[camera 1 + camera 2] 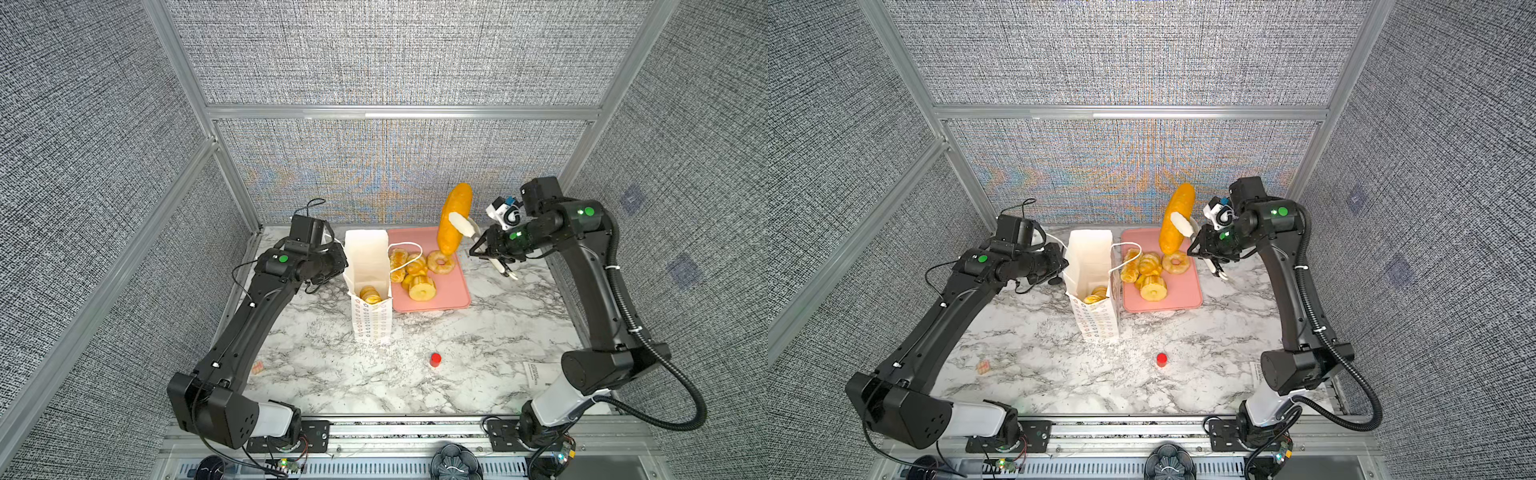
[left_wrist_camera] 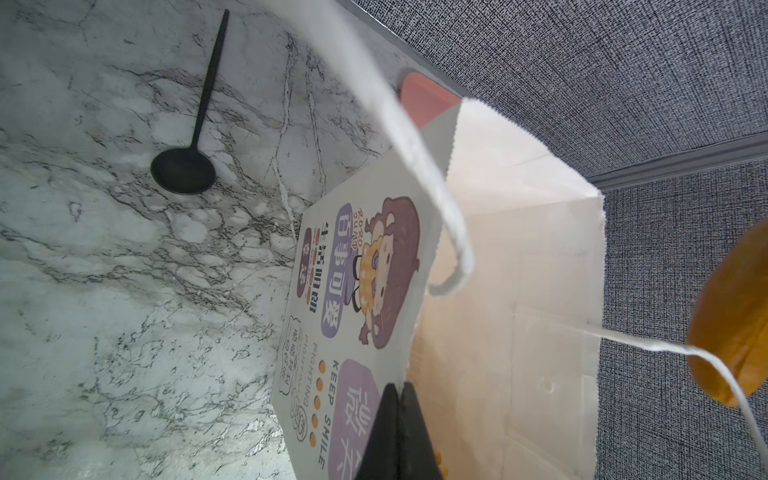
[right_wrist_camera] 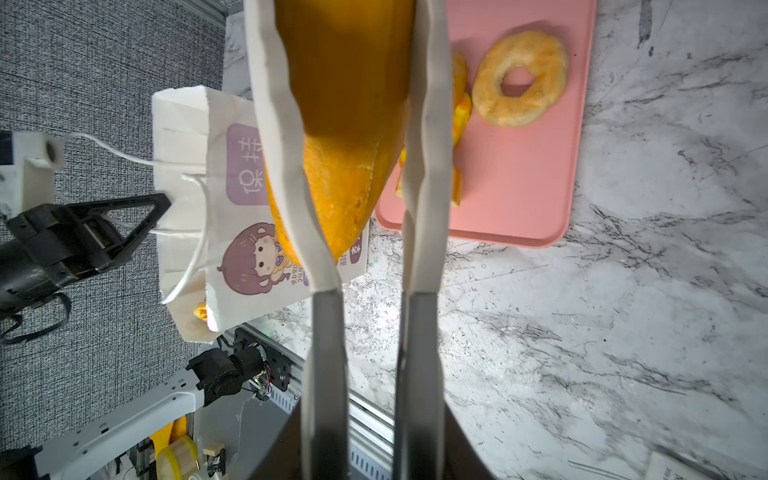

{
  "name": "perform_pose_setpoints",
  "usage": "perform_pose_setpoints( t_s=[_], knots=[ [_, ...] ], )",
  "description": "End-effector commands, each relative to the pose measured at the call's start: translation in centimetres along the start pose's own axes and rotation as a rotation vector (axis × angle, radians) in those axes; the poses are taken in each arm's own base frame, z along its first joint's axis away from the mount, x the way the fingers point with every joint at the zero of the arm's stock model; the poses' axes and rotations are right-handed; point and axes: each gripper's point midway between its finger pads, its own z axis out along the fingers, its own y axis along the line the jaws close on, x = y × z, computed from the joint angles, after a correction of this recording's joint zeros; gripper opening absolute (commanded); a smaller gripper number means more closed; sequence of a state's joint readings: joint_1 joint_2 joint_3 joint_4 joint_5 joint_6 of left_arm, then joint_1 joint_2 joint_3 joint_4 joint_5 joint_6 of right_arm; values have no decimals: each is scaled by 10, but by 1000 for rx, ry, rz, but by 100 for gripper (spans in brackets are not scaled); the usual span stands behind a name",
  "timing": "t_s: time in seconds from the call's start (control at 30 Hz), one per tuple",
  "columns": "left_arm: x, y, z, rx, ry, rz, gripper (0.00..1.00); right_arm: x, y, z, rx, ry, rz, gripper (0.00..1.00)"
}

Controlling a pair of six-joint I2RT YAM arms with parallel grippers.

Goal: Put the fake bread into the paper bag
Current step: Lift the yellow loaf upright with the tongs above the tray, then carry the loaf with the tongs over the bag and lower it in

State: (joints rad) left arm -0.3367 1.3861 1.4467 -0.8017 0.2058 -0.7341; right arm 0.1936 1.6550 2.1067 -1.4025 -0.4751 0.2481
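My right gripper [image 1: 460, 224] is shut on a long golden loaf [image 1: 457, 199] of fake bread and holds it upright above the far end of the pink tray [image 1: 451, 301]. In the right wrist view its white fingers [image 3: 428, 124] clamp the loaf [image 3: 345, 124] from both sides. The white paper bag [image 1: 368, 257] stands open just left of the tray with one ridged bun [image 1: 370, 294] inside. My left gripper [image 1: 344, 266] is shut on the bag's left rim, its black fingers [image 2: 409, 419] pinched on the paper edge [image 2: 415, 332]. A ring cake [image 1: 440, 262] and several buns [image 1: 422, 289] lie on the tray.
A small red cylinder [image 1: 435, 359] stands on the marble table in front of the tray. A black spoon [image 2: 187, 166] lies on the table left of the bag. A small cube [image 1: 257, 367] sits by the left arm and a printed sheet [image 1: 540, 374] by the right arm's base.
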Motion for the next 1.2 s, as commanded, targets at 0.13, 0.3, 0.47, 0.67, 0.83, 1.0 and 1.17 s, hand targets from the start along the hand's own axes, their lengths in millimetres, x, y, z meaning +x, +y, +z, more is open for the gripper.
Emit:
perform_pose_setpoints(
  t_s=[0.13,0.3,0.47,0.67,0.83,1.0,1.17],
  knots=[
    [-5,-4,-4,20,-27,0,0,-13,32,-17,-63,-115,-83,34],
    [-6,-5,-4,22,-29,-4,0,-13,55,-27,-108,-153,-138,34],
    [-6,-5,-3,24,-28,-9,0,-10,78,-26,-139,-159,-199,34],
    [-5,-4,-3,24,-25,-13,0,-3,108,-24,-188,-155,-270,34],
    [-4,-4,-2,25,-26,-16,0,7,127,-14,-200,-127,-314,34],
    [-4,-4,-2,25,-26,-18,0,20,140,3,-190,-83,-346,34],
    [-4,-4,-1,25,-26,-17,0,36,150,20,-162,-36,-388,34]
  ],
)
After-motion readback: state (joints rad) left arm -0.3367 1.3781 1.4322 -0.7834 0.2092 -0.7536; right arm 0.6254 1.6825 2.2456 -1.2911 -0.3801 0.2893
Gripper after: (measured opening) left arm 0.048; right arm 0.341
